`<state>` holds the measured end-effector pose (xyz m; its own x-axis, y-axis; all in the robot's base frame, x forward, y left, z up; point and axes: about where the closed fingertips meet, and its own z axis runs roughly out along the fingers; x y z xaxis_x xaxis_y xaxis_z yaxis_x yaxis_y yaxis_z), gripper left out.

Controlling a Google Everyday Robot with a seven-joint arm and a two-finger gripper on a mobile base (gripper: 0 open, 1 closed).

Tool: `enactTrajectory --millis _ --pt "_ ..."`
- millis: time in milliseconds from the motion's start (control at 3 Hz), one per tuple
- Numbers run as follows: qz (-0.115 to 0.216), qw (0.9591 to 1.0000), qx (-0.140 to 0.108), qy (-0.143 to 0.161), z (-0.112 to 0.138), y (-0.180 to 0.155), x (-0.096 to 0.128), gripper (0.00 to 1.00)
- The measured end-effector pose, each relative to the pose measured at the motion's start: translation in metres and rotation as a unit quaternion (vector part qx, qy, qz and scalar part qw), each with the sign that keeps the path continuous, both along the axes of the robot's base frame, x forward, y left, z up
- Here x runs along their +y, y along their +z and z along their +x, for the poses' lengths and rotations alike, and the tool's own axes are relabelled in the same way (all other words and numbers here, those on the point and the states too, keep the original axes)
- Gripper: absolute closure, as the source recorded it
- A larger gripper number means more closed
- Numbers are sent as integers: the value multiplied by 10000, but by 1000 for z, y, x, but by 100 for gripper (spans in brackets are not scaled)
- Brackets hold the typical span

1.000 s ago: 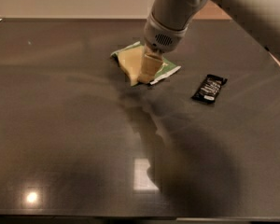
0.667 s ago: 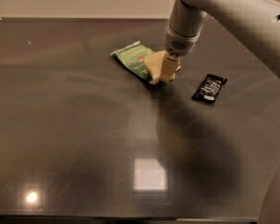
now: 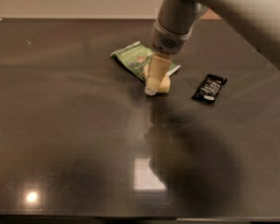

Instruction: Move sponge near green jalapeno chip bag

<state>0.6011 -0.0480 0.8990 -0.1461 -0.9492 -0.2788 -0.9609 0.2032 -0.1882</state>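
The green jalapeno chip bag [image 3: 134, 57] lies flat on the dark table, back of centre. The pale yellow sponge [image 3: 165, 83] is at the bag's front right corner, low on the table surface and touching or overlapping the bag's edge. My gripper [image 3: 155, 85] hangs from the grey arm that comes in from the upper right. Its cream fingers [image 3: 155, 71] point down and are open at the sponge. The nearer finger hides much of the sponge.
A small black packet with white print [image 3: 209, 88] lies to the right of the sponge, a short gap away. The dark glossy table [image 3: 74, 139] stretches wide to the left and front. The arm [image 3: 233, 8] spans the upper right.
My gripper has carried the sponge from over the bag's middle to the right, then forward to the bag's front right corner, and has opened to let it go.
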Motion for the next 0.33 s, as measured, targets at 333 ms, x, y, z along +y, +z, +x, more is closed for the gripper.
enactTrajectory --millis 333 --pt "0 10000 0 0 0 0 0 0"
